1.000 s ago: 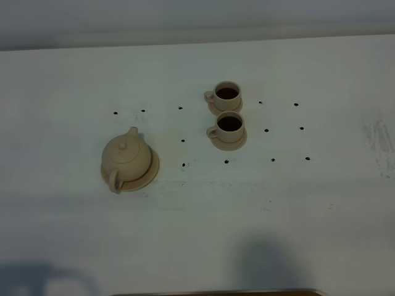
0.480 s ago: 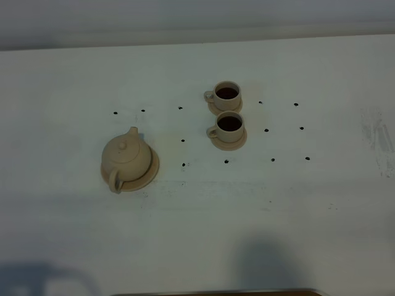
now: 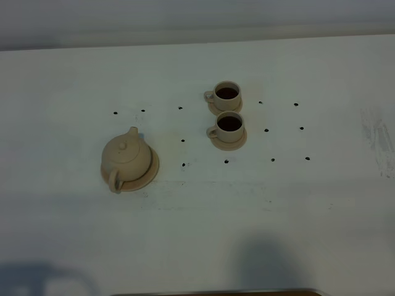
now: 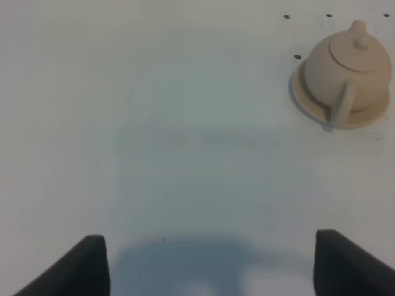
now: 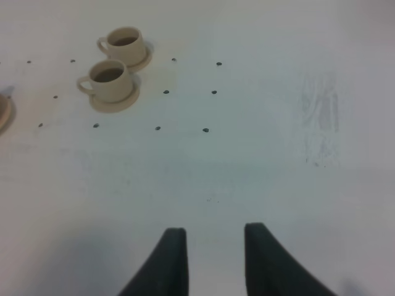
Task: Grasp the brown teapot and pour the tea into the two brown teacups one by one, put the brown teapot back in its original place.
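- On the white table (image 3: 74, 68), left of centre in the high view: brown teapot (image 3: 125, 158), lid on, upright, seated on its wide tan saucer (image 3: 150, 172). Loop handle toward the near edge, spout toward the far edge.
- Right of centre, well apart from the teapot: two brown teacups, each on a small saucer of its own. Far cup (image 3: 226, 93) and near cup (image 3: 229, 124) sit just beside one another, handles to the left in the high view.
- Contents: both cups show a dark liquid surface inside, judged to be tea.
- Small dark dots (image 3: 183, 140) lie scattered across the table between and around the crockery.
- Left gripper (image 4: 210, 262): fingers spread wide, nothing between them, well apart from the teapot, which shows far off in its wrist view.
- Right gripper (image 5: 215, 259): fingers drawn close with only a narrow gap, holding nothing, well back from the cups.
- Neither arm appears in the high view; only shadows at the near edge.
- Task status, as a judgement: both pours look done and the teapot rests on its saucer, so the job appears complete or nearly so. Nothing evident remains beyond keeping the arms clear.
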Action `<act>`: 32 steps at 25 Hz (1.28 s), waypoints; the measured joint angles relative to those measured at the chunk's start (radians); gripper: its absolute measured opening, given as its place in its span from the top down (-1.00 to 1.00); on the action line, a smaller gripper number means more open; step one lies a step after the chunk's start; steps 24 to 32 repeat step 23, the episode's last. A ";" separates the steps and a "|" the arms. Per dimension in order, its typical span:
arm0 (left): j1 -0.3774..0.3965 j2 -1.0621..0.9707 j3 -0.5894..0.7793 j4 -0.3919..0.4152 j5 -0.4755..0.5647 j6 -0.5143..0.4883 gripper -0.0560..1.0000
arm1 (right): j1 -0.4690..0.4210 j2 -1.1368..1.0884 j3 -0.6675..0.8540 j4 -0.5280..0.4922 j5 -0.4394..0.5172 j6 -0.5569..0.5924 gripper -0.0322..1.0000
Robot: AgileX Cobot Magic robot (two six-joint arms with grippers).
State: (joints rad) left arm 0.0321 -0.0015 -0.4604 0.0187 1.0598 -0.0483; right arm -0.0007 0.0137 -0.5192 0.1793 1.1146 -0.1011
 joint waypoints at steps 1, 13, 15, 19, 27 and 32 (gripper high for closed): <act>0.000 0.000 0.000 0.000 0.000 0.000 -0.49 | 0.000 0.000 0.000 0.000 0.000 0.000 0.51; 0.000 0.000 0.000 0.000 0.000 0.000 -0.49 | 0.000 0.000 0.000 0.000 0.000 0.000 0.51; 0.000 0.000 0.000 0.000 0.000 0.000 -0.49 | 0.000 0.000 0.000 0.000 0.000 0.000 0.51; 0.000 0.000 0.000 0.000 0.000 0.000 -0.49 | 0.000 0.000 0.000 0.000 0.000 0.000 0.51; 0.000 0.000 0.000 0.000 0.000 0.000 -0.49 | 0.000 0.000 0.000 0.000 0.000 0.000 0.51; 0.000 0.000 0.000 0.000 0.000 0.000 -0.49 | 0.000 0.000 0.000 0.000 0.000 0.000 0.51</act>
